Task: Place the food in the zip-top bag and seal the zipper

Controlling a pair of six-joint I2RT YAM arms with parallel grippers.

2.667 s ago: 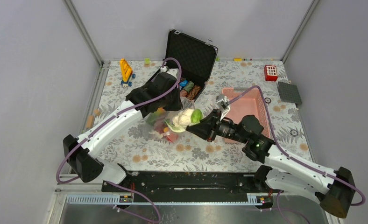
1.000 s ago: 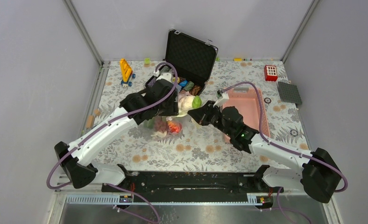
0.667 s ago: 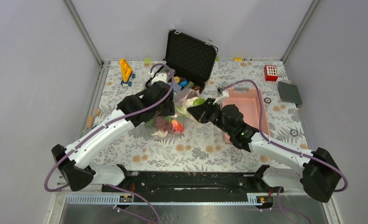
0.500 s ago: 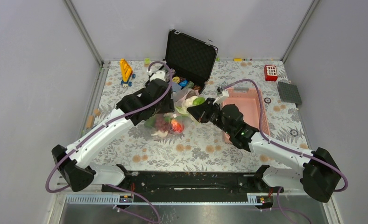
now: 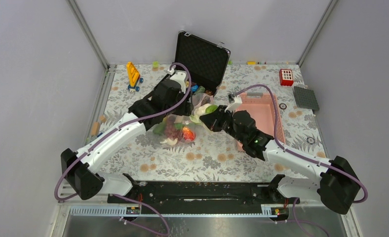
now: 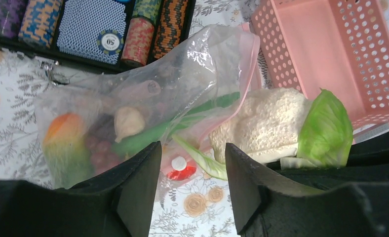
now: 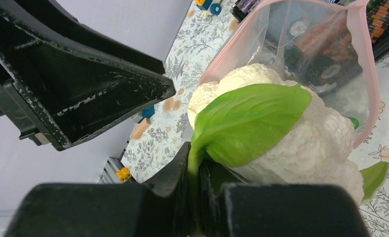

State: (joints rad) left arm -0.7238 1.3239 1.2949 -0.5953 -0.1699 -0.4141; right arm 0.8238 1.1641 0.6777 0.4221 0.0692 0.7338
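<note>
The clear zip-top bag (image 6: 148, 98) lies on the flowered table with its mouth toward the pink basket. The pink zipper (image 6: 252, 54) curves round the open mouth. Inside are an orange-green mango (image 6: 64, 138), dark grapes (image 6: 98, 148), a long green vegetable (image 6: 153, 136) and a red fruit (image 6: 182, 170). My right gripper (image 7: 197, 173) is shut on the green leaf (image 7: 247, 123) of a white cauliflower (image 7: 306, 143), which it holds at the bag's mouth (image 5: 201, 110). My left gripper (image 6: 192, 192) hovers open above the bag with nothing between its fingers.
The pink basket (image 6: 330, 44) stands just right of the bag. An open black case (image 5: 202, 54) with poker chips (image 6: 138, 39) sits behind it. A yellow toy (image 5: 133, 74), a red block (image 5: 286, 77) and a grey plate (image 5: 306, 98) lie further off.
My right gripper has carried the cauliflower away from me to the bag's mouth and now holds still. My left arm has shifted slightly toward the case, its jaws now apart.
</note>
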